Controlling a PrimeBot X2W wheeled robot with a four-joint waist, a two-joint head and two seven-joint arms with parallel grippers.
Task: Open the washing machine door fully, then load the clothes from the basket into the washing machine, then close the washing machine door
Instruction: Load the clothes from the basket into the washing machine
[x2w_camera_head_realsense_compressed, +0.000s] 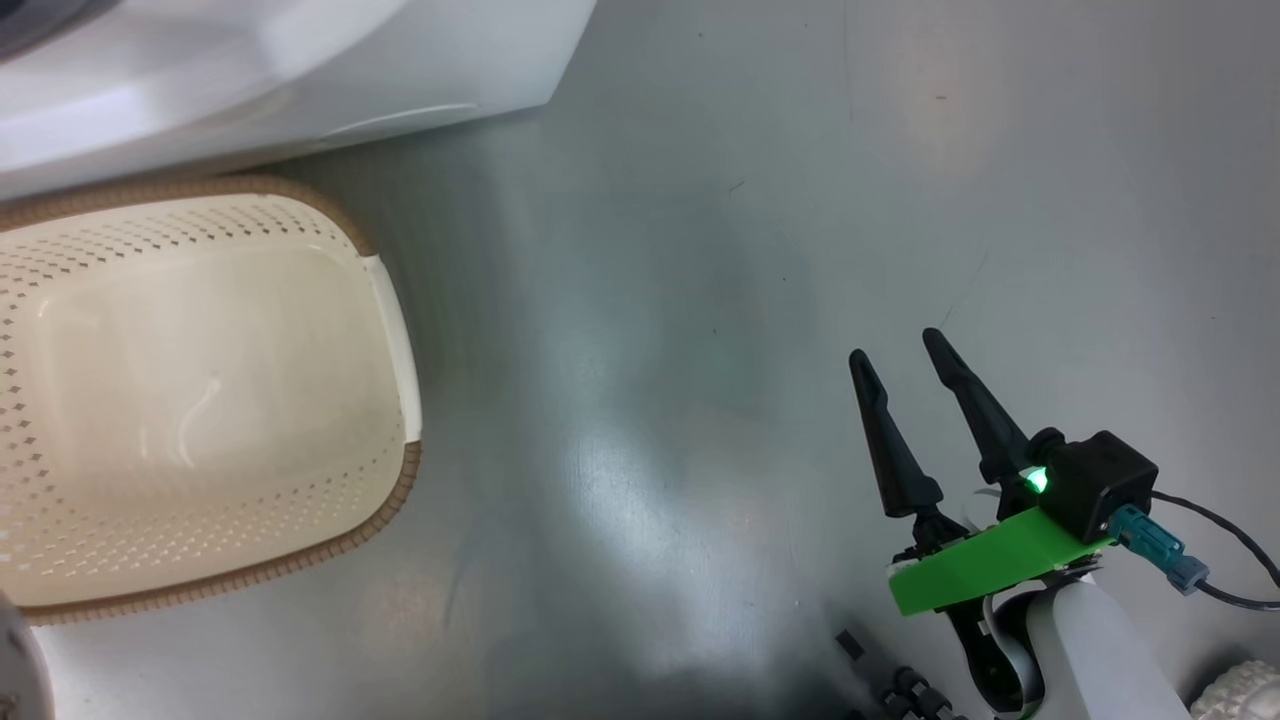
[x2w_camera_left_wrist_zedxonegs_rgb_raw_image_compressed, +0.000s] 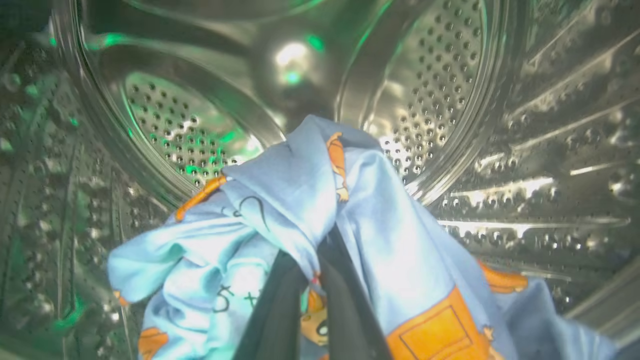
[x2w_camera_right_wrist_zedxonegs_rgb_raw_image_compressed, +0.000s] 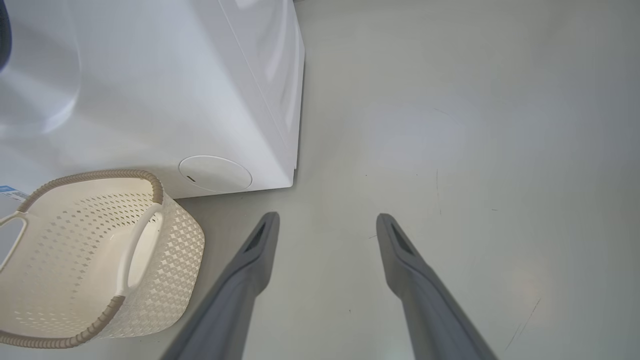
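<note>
In the left wrist view my left gripper (x2w_camera_left_wrist_zedxonegs_rgb_raw_image_compressed: 320, 250) is inside the washing machine's perforated steel drum (x2w_camera_left_wrist_zedxonegs_rgb_raw_image_compressed: 440, 75). It is shut on the clothes, a blue garment with orange cartoon prints (x2w_camera_left_wrist_zedxonegs_rgb_raw_image_compressed: 300, 200) that drapes over both dark fingers. My right gripper (x2w_camera_head_realsense_compressed: 895, 346) (x2w_camera_right_wrist_zedxonegs_rgb_raw_image_compressed: 327, 218) hangs open over bare floor with nothing between its fingers, to the right of the basket. The cream perforated basket (x2w_camera_head_realsense_compressed: 390, 500) (x2w_camera_right_wrist_zedxonegs_rgb_raw_image_compressed: 150, 180) stands on the floor against the white washing machine (x2w_camera_head_realsense_compressed: 250, 70) (x2w_camera_right_wrist_zedxonegs_rgb_raw_image_compressed: 175, 90), and its inside looks empty. The washing machine door is out of view.
Glossy grey floor (x2w_camera_head_realsense_compressed: 750, 250) stretches to the right of the machine and basket. A round service flap (x2w_camera_right_wrist_zedxonegs_rgb_raw_image_compressed: 215, 173) and a blue label (x2w_camera_right_wrist_zedxonegs_rgb_raw_image_compressed: 7, 192) sit low on the machine's front. A black cable (x2w_camera_head_realsense_compressed: 1230, 540) trails from my right wrist.
</note>
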